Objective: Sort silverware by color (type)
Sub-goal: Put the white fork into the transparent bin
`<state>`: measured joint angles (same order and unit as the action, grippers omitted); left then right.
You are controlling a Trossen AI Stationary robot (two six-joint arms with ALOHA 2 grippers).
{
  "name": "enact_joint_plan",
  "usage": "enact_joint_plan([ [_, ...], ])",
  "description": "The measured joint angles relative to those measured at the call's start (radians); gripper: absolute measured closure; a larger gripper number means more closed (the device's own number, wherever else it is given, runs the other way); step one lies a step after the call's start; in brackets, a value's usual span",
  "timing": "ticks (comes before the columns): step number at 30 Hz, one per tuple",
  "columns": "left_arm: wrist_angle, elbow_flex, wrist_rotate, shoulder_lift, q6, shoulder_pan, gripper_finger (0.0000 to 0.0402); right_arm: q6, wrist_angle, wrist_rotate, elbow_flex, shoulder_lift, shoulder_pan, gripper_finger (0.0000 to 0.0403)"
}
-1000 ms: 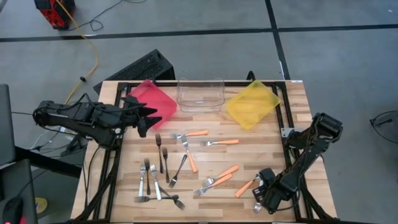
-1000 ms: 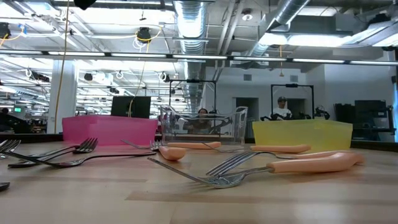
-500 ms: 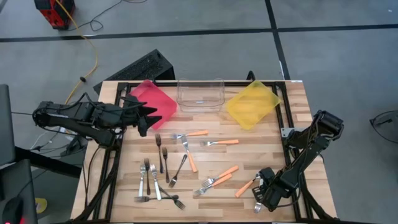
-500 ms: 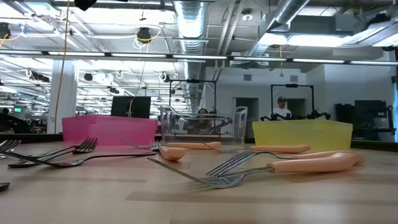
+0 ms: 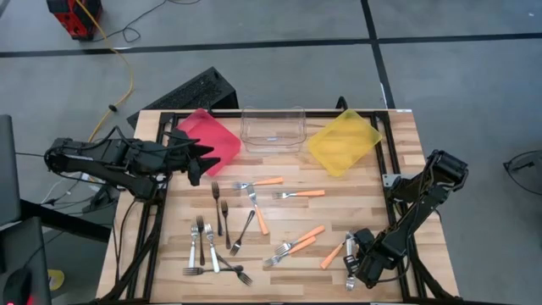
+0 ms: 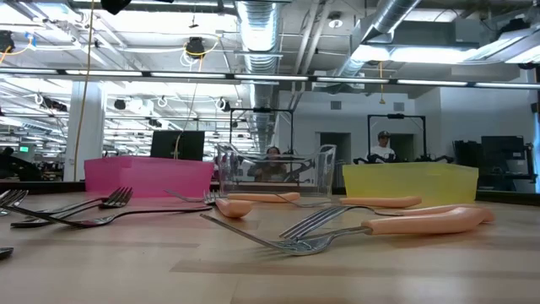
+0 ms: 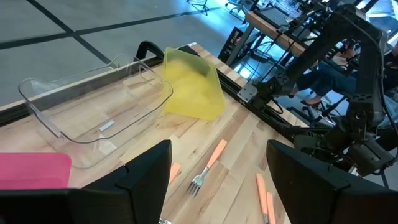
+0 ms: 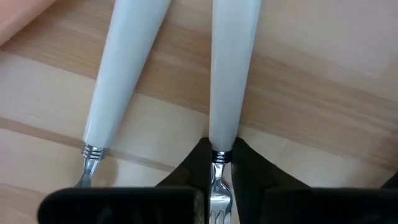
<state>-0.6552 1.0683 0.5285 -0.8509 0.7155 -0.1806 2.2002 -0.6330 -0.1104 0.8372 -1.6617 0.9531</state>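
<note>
Pale wooden counter (image 5: 373, 191) carries scattered forks, some dark, some plain silver, some with orange handles, with a red bin (image 5: 206, 138), a clear bin (image 5: 273, 129) and a yellow bin (image 5: 342, 141) along the far edge. Your right end effector (image 5: 351, 269) is low at the near right corner of the counter, and in its wrist view its fingers (image 8: 198, 160) have narrowed onto the neck of a pale-handled fork (image 8: 229, 68), just where the handle meets the metal; a second pale-handled fork (image 8: 124, 74) lies just beside it, apart from the grip. In the overhead view an orange-handled fork (image 5: 334, 255) lies near this end effector. Your left end effector (image 5: 201, 161) waits near the red bin with its fingers spread wide, holding nothing. To do this step well, let the fingers finish closing squarely on the neck before you lift, and raise it straight up so the neighbouring fork is not dragged along. A grip at the neck seems likely to let the long handle sag, so keep the carry slow and level. Which bin suits this kind cannot be told from here.
</note>
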Motion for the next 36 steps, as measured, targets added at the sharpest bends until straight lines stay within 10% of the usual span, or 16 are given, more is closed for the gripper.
enact_joint_plan([
  [24,0.000,0.000,0.002,0.000,-0.001,0.000,0.0155,0.012,-0.164,0.111,-0.004,0.201,-0.034,0.0346],
  [36,0.000,0.000,-0.005,0.000,-0.001,0.000,0.0155,-0.227,-0.167,0.166,-0.002,0.316,-0.198,0.0346],
])
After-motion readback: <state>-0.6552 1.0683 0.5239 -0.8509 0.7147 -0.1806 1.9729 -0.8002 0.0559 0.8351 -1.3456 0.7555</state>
